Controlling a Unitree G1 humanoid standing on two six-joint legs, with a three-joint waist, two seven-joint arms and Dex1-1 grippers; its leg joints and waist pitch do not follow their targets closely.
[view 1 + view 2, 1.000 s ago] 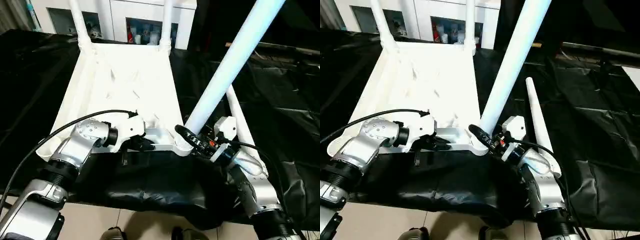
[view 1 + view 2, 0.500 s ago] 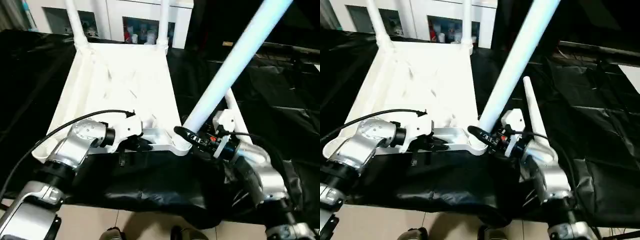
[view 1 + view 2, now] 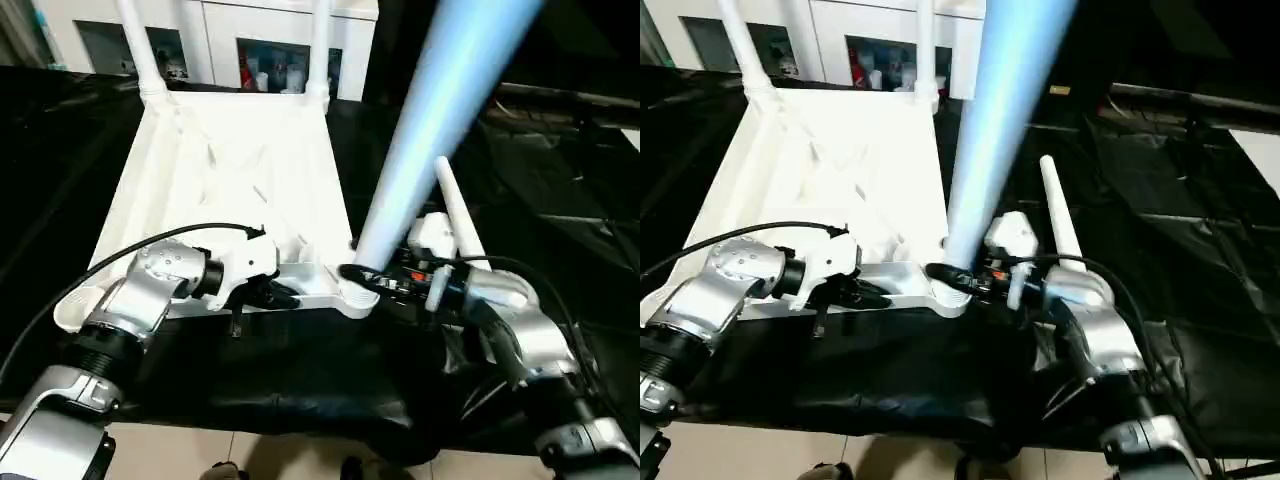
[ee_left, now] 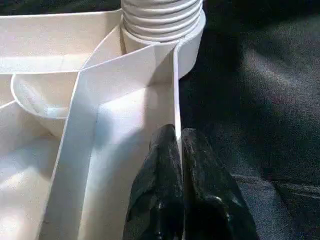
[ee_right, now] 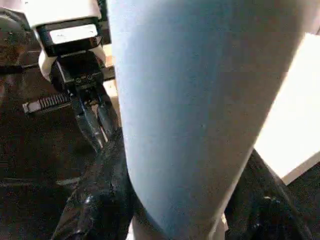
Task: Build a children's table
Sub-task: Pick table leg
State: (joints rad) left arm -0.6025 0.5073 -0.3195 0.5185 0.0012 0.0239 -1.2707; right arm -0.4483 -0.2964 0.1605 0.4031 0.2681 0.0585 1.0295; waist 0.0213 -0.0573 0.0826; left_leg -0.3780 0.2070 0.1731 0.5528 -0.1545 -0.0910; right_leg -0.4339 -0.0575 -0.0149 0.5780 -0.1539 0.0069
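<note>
The children's table top (image 3: pixel 230 170) lies upside down on black cloth, ribs up. Two white legs (image 3: pixel 135 45) (image 3: pixel 320 45) stand in its far corners. A third leg (image 3: pixel 430 130) rises steeply from the near right corner socket (image 3: pixel 355 297), its ribbed base (image 4: pixel 160 20) seated in the socket. My right gripper (image 3: pixel 375 283) is closed around that leg just above the socket, one finger (image 5: pixel 100 200) on each side. My left gripper (image 4: pixel 177 145) is shut on the top's thin near rim (image 4: pixel 176 100), left of that socket. A fourth leg (image 3: pixel 455 215) lies loose on the cloth to the right.
Black cloth (image 3: pixel 540 180) covers the work surface and hangs over its near edge. A white cabinet (image 3: pixel 250 50) stands behind the table top. Pale floor tiles (image 3: pixel 200 455) show below the near edge. A black cable (image 3: pixel 120 265) loops over my left forearm.
The held leg has tipped more upright in its socket while my right wrist turned with it. The left gripper keeps its hold on the rim. The view itself has shifted a little.
</note>
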